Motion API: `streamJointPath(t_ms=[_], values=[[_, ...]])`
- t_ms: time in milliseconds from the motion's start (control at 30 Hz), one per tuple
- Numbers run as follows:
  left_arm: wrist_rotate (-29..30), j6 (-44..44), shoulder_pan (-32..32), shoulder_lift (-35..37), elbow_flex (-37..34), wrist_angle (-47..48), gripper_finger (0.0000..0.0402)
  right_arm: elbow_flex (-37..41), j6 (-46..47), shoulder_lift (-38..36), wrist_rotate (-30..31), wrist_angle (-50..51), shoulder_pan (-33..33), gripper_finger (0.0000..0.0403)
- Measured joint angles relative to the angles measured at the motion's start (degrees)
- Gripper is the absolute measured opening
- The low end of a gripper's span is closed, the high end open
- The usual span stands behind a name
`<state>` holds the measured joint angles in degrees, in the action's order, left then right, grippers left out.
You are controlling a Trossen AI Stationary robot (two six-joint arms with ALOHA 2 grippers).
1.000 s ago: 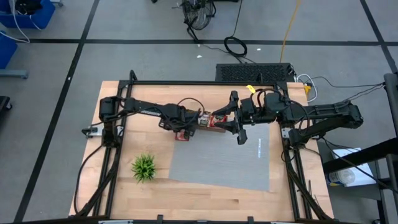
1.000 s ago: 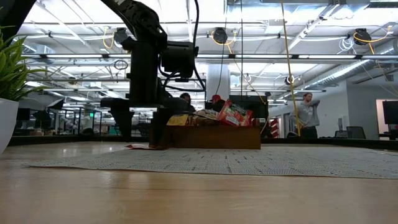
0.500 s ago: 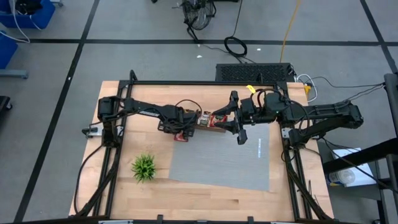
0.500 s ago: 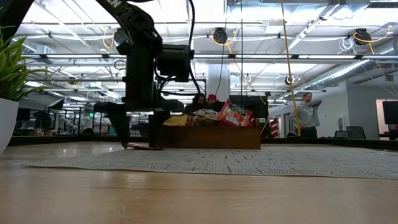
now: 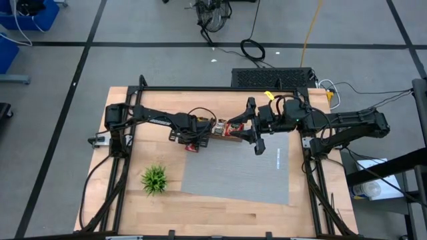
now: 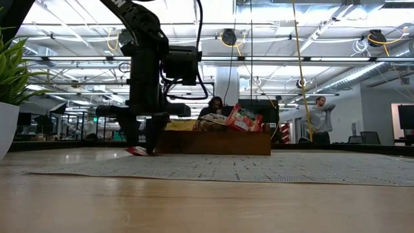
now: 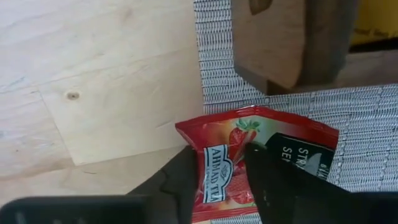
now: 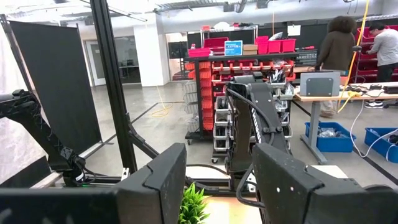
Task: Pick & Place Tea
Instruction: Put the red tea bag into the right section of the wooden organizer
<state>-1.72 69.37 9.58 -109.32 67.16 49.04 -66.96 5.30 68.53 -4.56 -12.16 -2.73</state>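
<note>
A red tea packet lies flat at the grey mat's left edge, partly on bare wood, just left of the wooden tray. My left gripper stands over the packet, pointing down and still closing on it; the low view shows a gap between its fingers. The tray holds several more tea packets, piled above its rim. My right gripper hovers open over the tray's right end and touches nothing; its wrist view looks out into the room. My left gripper is closing its two fingers around the red packet's middle, not yet pinching it, coming from above and pointing down. The packet's ends stick out beyond both fingers. In the low view its left edge sits slightly raised while the rest stays low on the mat.
A small green plant in a white pot stands on the wood near the table's left front. The mat covers the table's middle and right. The dark frame rails run along both sides. People stand in the room beyond.
My left gripper has shifted a little toward the table's left, away from the tray, and its fingers have drawn together from wide apart to about a third open and are still closing on the red packet. The right arm has kept still.
</note>
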Motion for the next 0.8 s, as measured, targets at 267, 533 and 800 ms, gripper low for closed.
streamJointPath(t_ms=[267,533,800], values=[[0.07,-0.62,0.02,-0.07,-0.07,-0.07,0.0071,0.0,-0.02,0.0,0.02,0.0,0.01,0.0171],[-0.11,-1.32,0.03,-0.09,-0.09,-0.72,0.0017,0.0,-0.15,0.0,0.02,0.0,0.0,0.0171],[-0.49,-5.27,0.09,3.34,-0.53,1.49,0.0018,0.02,-0.04,0.0,0.02,-0.02,0.0,0.0171]])
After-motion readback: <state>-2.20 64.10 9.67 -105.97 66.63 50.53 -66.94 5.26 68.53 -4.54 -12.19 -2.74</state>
